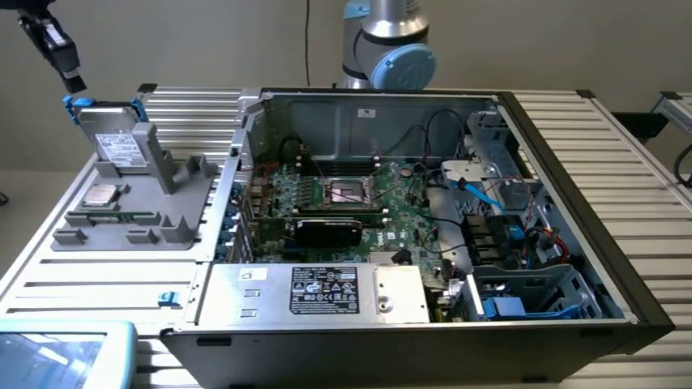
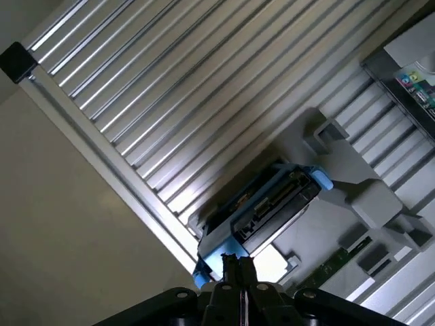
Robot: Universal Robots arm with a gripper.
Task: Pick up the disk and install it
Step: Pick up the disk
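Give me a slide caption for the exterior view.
Closed gripper just above the disk standing upright in its grey holder, beside the open computer case.

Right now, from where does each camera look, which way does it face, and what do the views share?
Exterior view: raised, looks down over the open case toward the arm; gripper at the exterior view's left.
Wrist view: on the wrist, looks down past the shut gripper at the disk.
Shared: gripper, disk, grey holder.
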